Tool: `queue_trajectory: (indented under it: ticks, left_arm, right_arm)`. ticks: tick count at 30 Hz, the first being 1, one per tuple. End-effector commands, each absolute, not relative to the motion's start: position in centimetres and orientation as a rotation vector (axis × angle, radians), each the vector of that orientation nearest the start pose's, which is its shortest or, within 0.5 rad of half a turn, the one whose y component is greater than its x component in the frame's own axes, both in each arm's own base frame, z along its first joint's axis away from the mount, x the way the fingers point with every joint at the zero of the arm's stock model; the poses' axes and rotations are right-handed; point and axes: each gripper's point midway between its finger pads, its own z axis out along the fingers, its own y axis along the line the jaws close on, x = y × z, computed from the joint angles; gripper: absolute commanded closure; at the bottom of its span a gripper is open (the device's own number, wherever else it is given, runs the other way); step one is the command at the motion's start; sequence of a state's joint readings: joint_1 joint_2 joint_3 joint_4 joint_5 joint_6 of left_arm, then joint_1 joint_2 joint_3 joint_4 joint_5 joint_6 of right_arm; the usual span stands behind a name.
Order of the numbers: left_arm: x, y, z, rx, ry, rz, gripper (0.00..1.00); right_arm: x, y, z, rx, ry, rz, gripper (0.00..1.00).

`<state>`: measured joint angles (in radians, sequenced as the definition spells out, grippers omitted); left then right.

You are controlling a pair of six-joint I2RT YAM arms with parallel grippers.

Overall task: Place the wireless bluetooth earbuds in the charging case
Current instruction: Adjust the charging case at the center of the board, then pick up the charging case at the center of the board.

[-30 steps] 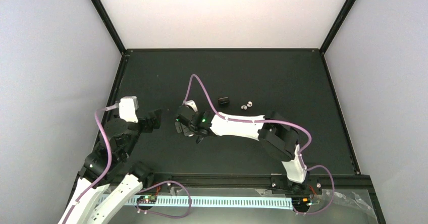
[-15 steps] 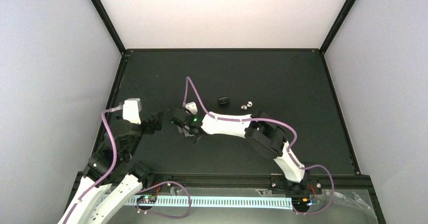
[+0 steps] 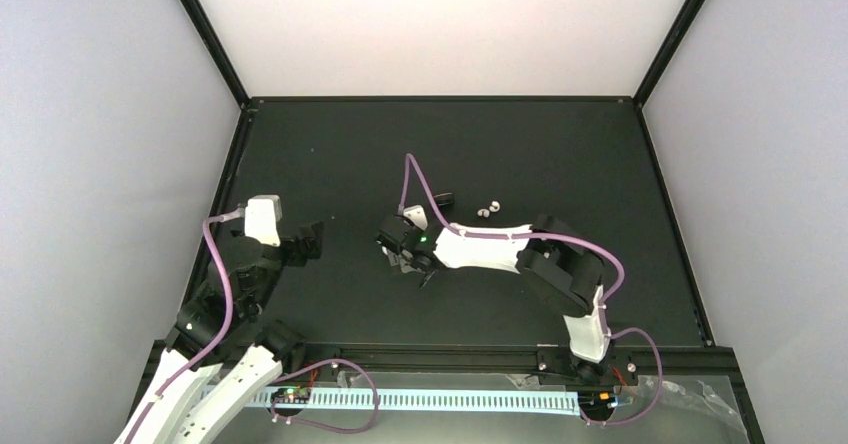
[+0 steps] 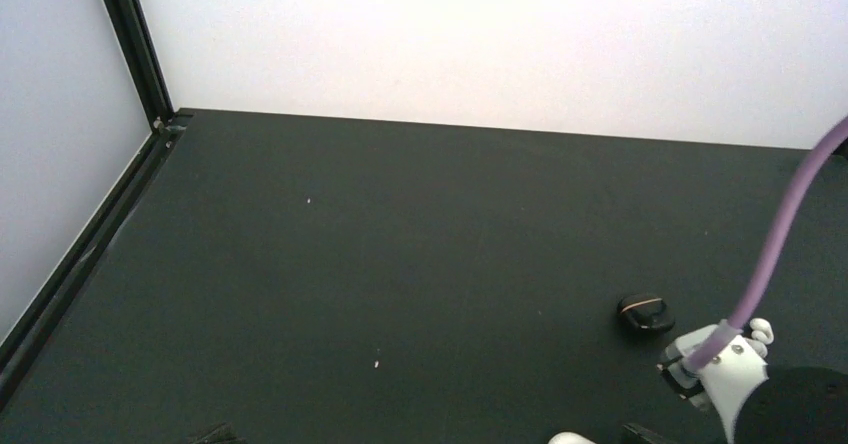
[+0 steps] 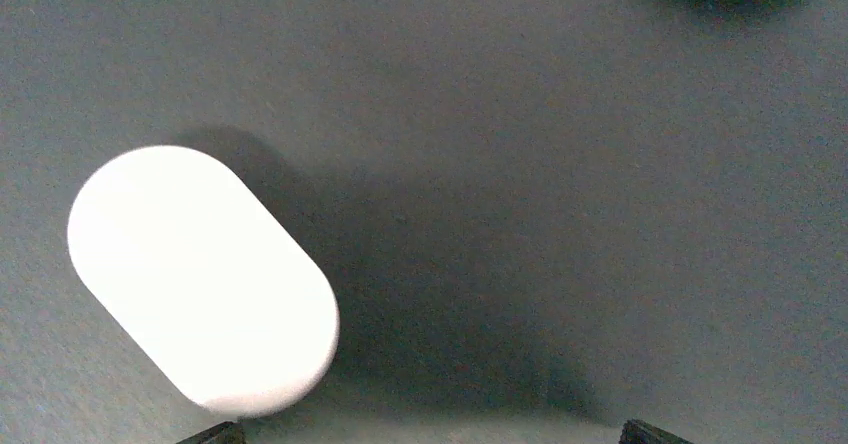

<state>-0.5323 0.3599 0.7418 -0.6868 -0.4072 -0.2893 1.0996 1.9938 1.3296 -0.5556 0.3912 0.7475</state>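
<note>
The left end effector (image 3: 308,241) hovers spread and empty. The right end effector (image 5: 432,432), equally spread, hangs above a glossy white pill-shaped case (image 5: 200,279), lid shut, on the black worktop (image 3: 330,154). Rightward lie a small black pebble-shaped case (image 3: 443,200), then two tiny white earbuds (image 3: 489,207), outside both cases.

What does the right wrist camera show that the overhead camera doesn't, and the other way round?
Only the right wrist camera shows the white case, lying flat on the table; overhead it cannot be seen. Only the overhead camera shows the two white earbuds and the left gripper, which is open. Both show the table, the open right gripper, and probably the black case, just a dark shape at the wrist view's top edge.
</note>
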Motion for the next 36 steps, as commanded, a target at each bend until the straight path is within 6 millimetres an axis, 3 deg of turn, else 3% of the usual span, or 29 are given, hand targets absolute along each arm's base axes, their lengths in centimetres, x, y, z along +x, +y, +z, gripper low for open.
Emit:
queue_trajectory:
  ticks: [1,5,8,13,24,36]
  left_arm:
    - [20.8,-4.5,28.6,-0.036,1.847,-0.189,0.01]
    - [20.9,-4.7,28.5,-0.031,1.851,-0.191,0.01]
    - [20.9,-4.7,28.4,-0.028,1.855,-0.191,0.01]
    - [20.9,-4.7,28.3,-0.026,1.856,-0.191,0.01]
    - [21.1,-4.9,28.2,-0.021,1.861,-0.194,0.01]
    - [21.2,-4.9,28.2,-0.022,1.860,-0.198,0.01]
  right_arm:
    - [25.2,36.6,5.1,-0.459,2.543,0.193,0.01]
    - [24.5,39.9,7.4,-0.640,2.466,0.399,0.02]
    - [25.0,41.8,7.5,-0.760,2.457,0.414,0.06]
    - [26.3,41.8,6.0,-0.849,2.476,0.371,0.13]
    - [27.0,42.3,4.0,-1.012,2.469,0.321,0.24]
    - [25.7,42.3,3.2,-1.069,2.506,0.359,0.43]
